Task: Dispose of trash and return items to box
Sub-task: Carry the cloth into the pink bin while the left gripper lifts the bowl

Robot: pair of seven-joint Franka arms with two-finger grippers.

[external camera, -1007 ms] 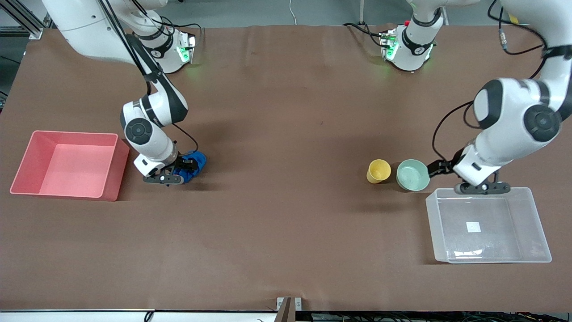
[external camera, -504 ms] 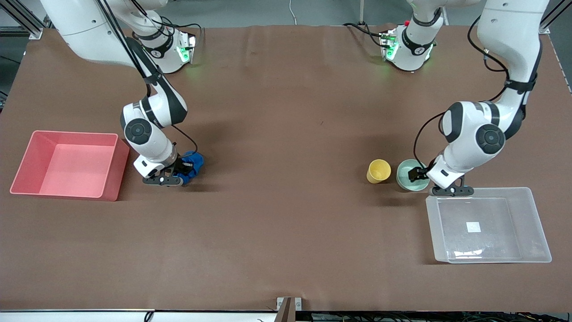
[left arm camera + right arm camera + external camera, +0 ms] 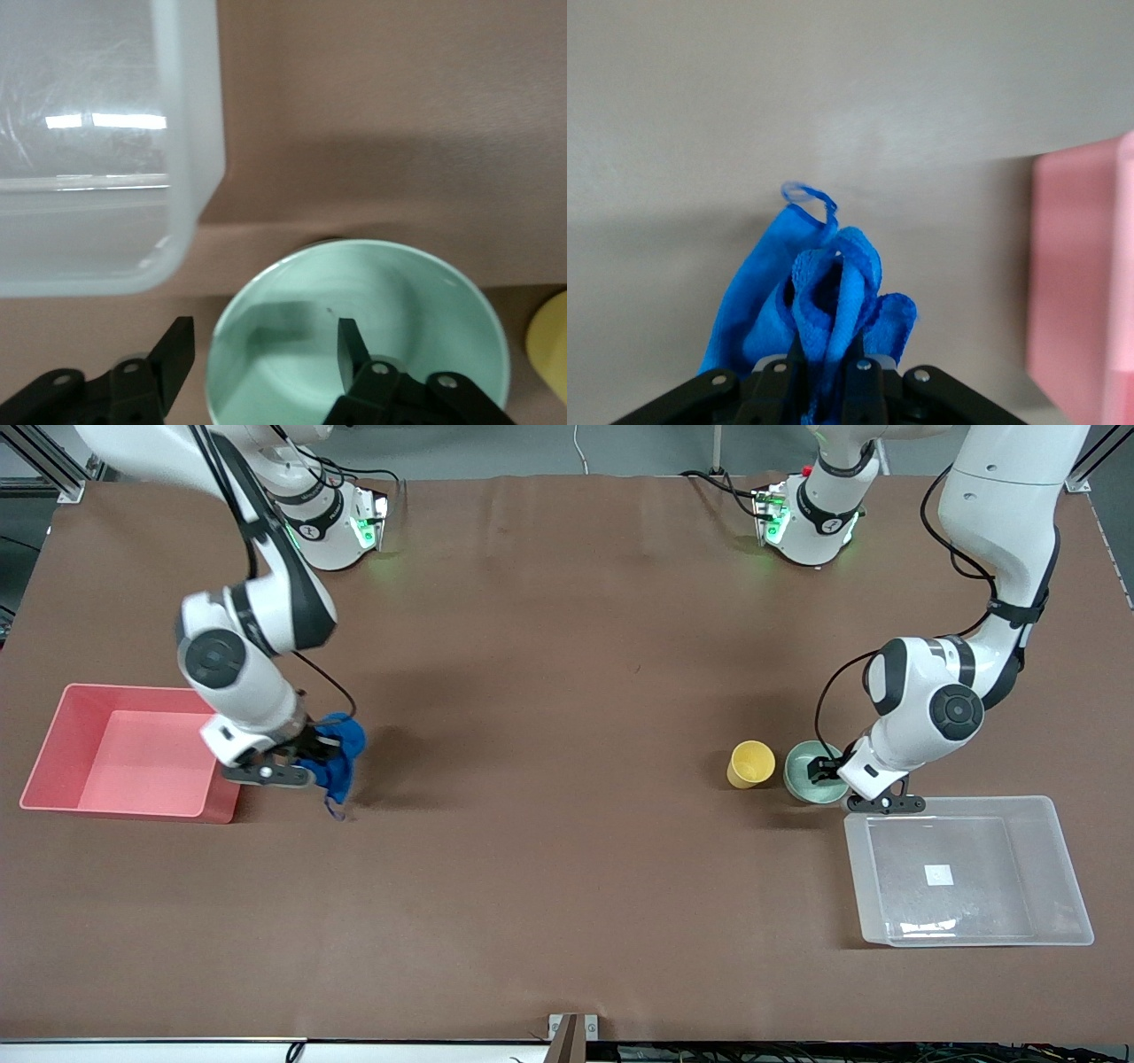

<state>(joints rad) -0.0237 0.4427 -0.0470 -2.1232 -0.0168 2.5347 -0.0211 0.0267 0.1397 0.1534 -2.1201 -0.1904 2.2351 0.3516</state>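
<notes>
The trash, a deep-blue cloth wad (image 3: 343,746) (image 3: 824,292), hangs above the table beside the pink bin, its thin strand dangling. My right gripper (image 3: 307,762) (image 3: 828,367) is shut on it. The mint-green bowl (image 3: 803,766) (image 3: 399,328) stands on the table next to the yellow cup (image 3: 750,763) (image 3: 551,341). My left gripper (image 3: 828,769) (image 3: 264,350) straddles the bowl's rim on the side toward the box. One finger is inside the bowl, the other outside, and the jaws stand apart from the rim. The clear box (image 3: 974,908) (image 3: 89,177) lies nearer the front camera than the bowl.
A pink rectangular bin (image 3: 133,748) (image 3: 1085,283) sits at the right arm's end of the table, just beside the lifted wad. Brown cloth covers the table between the two groups.
My right gripper closed on the blue wad, lifted it off the table and carried it toward the pink bin. My left gripper came down over the bowl's rim and its jaws narrowed.
</notes>
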